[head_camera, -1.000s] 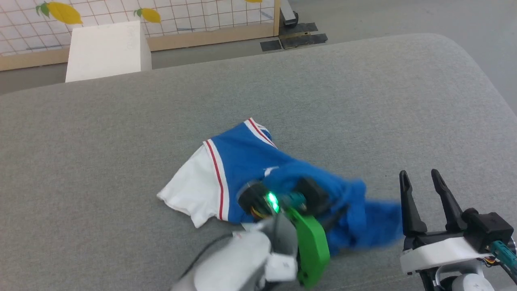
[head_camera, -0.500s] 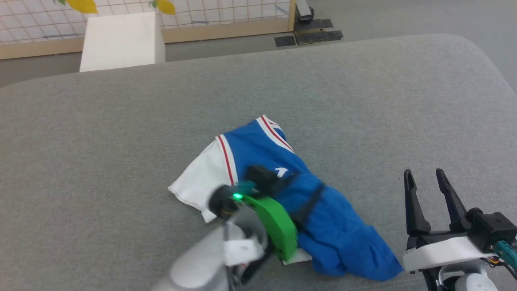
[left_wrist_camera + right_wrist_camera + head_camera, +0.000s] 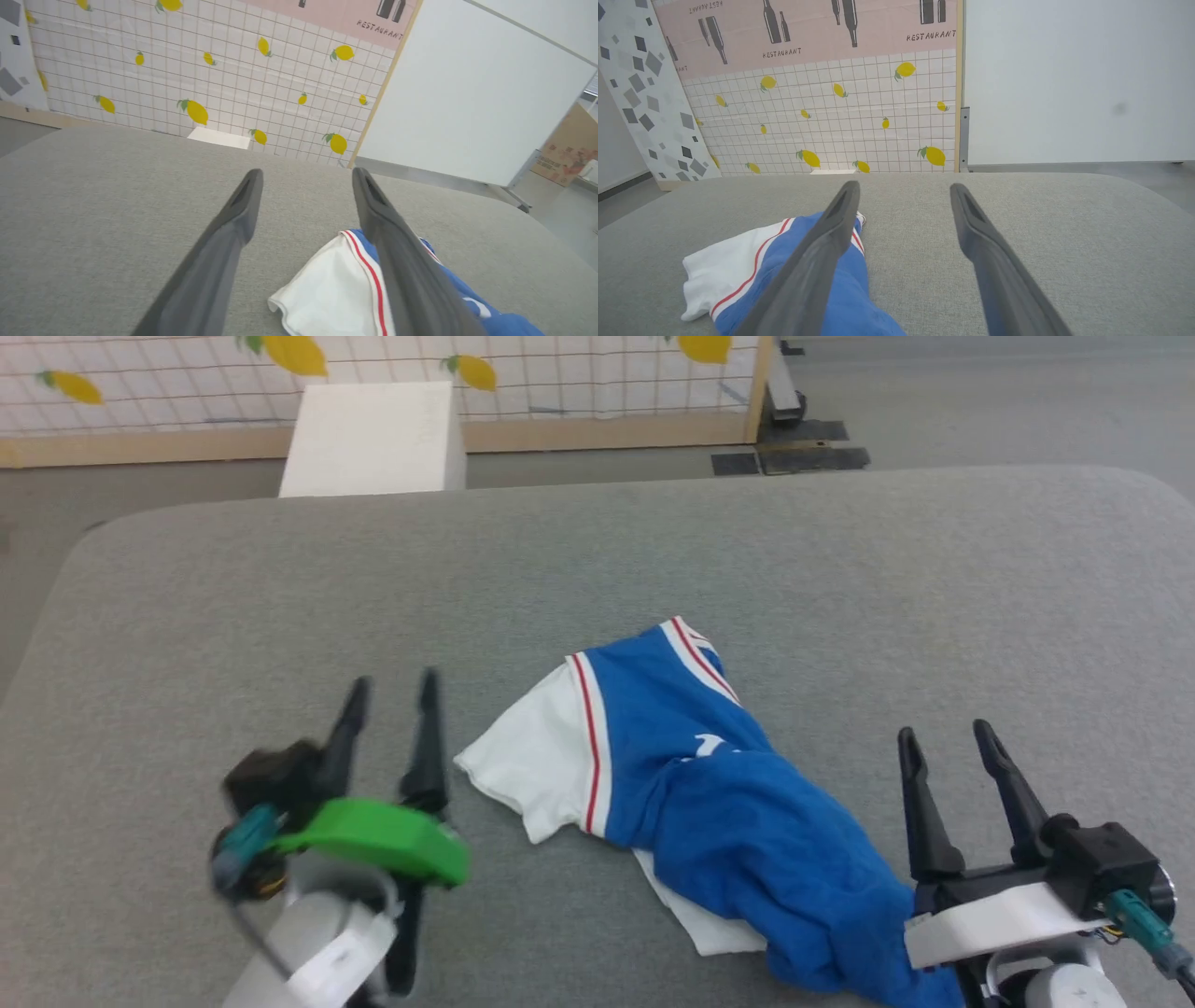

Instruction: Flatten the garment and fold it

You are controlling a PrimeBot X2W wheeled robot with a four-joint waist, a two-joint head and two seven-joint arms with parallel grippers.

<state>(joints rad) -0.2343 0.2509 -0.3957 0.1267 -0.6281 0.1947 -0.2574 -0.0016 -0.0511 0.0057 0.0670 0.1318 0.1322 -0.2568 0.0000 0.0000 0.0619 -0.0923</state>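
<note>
Lying crumpled on the grey padded surface (image 3: 597,551), the garment (image 3: 709,803) occupies the near centre of the head view, its blue body bunched into a ridge running toward the lower right, a white sleeve (image 3: 523,765) with red-and-white trim spread flat at its left end and another patch of white cloth showing beneath the blue. We see the left gripper (image 3: 394,683) just left of that sleeve, apart from the cloth, its two dark fingers parted wide and holding nothing; a green cover (image 3: 383,835) sits on its wrist. The right gripper (image 3: 944,734) stands at the lower right, likewise spread wide and empty, with the bunched blue end of the garment lying just beside its white base (whether cloth and base touch we cannot tell). From the left wrist view we look between the parted fingers across bare grey fabric, the sleeve partly hidden by the right-hand finger; from the right wrist view the garment lies partly behind the left-hand finger, and nothing sits between the fingertips. Beyond the surface stand a white box (image 3: 373,439) and a tiled panel (image 3: 210,70) printed with lemons
</note>
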